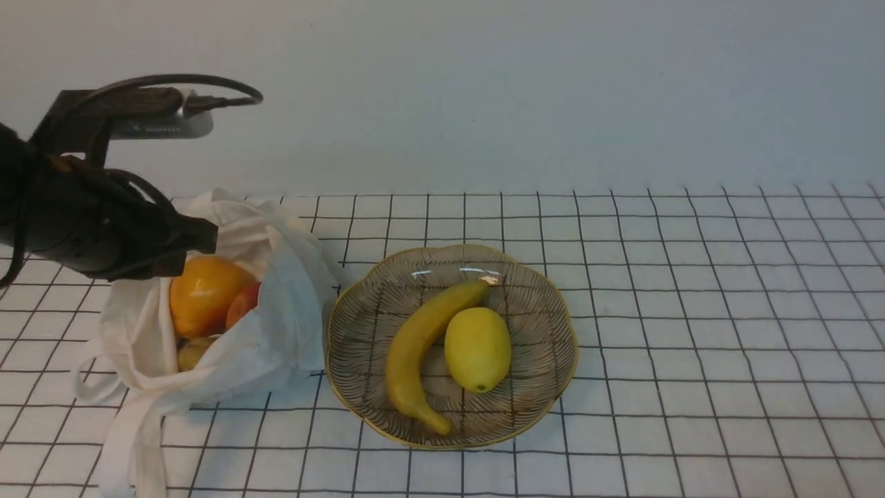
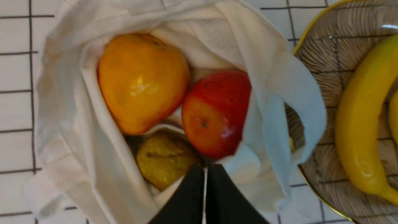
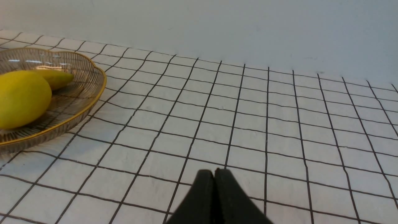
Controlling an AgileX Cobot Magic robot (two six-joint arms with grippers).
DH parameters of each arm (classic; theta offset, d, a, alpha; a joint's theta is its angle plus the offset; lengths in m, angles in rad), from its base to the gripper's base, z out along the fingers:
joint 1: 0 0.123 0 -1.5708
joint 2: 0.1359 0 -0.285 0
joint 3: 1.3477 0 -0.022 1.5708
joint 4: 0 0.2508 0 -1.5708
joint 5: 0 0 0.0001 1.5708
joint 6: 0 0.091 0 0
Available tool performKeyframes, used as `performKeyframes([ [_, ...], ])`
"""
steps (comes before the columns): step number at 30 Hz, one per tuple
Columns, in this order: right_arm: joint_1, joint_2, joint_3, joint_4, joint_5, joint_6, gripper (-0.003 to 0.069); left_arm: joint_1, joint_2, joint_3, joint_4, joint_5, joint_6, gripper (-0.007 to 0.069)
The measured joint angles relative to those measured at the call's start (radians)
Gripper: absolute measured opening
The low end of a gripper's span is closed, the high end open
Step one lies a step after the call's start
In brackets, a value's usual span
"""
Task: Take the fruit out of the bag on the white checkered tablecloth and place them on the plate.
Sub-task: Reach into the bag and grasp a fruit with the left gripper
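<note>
A plain, pale grey-white wall [image 1: 553, 90] fills the far side, bare, softly and evenly lit. The desk, hidden under the white checkered tablecloth [image 1: 726, 360], runs right up to the wall's foot, meeting it in a level line.

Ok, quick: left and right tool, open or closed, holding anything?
Left tool: closed, empty, over the bag.
Right tool: closed, empty.

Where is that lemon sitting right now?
In the front view, the lemon lies on the plate near centre, just right of the banana.
</note>
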Motion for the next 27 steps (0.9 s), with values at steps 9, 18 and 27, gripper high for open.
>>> performKeyframes([
  [9, 0.000, 0.000, 0.000, 0.000, 0.000, 0.000, -0.0014, 0.000, 0.162, -0.054, 0.141, -0.141, 0.001, 0.0176],
  [18, 0.000, 0.000, 0.000, 0.000, 0.000, 0.003, -0.0014, 0.000, 0.334, -0.055, 0.166, -0.260, -0.001, 0.0642],
  [27, 0.000, 0.000, 0.000, 0.000, 0.000, 0.003, -0.0014, 0.000, 0.413, -0.061, 0.174, -0.368, -0.002, 0.0684],
])
